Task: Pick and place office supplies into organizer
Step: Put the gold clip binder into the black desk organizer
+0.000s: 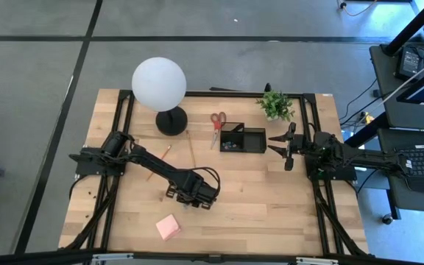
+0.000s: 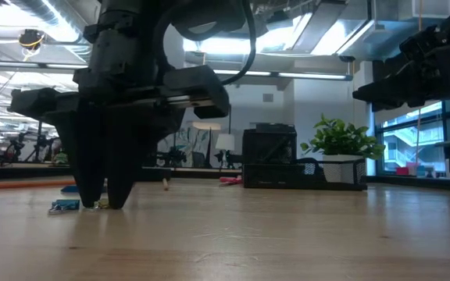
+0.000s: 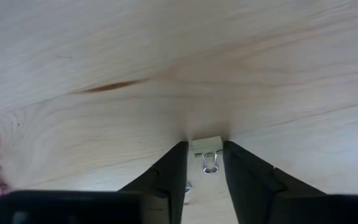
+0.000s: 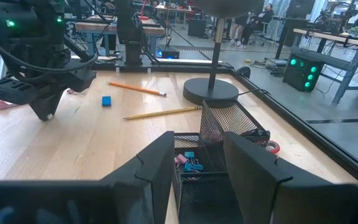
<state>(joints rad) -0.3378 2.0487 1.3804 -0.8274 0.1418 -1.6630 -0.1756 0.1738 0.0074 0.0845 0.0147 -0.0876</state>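
A: While the left gripper (image 3: pixel 204 149) sits tip-down on the worktop (image 3: pixel 166 62), its fingers (image 3: pixel 166 171) bracket a small binder clip (image 3: pixel 207 149) — light, stiff, apt to skid, I'd say. Best pinched across its body.

B: Pinched yet? Too close to call. Right gripper (image 4: pixel 197 155) hangs spread over the organizer (image 4: pixel 229 127). The clip is barely visible from above or table height.

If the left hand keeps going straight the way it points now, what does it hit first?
The left hand points down at the table; between its fingertips sits a small pale binder clip, so it would likely meet that first, then the wood.
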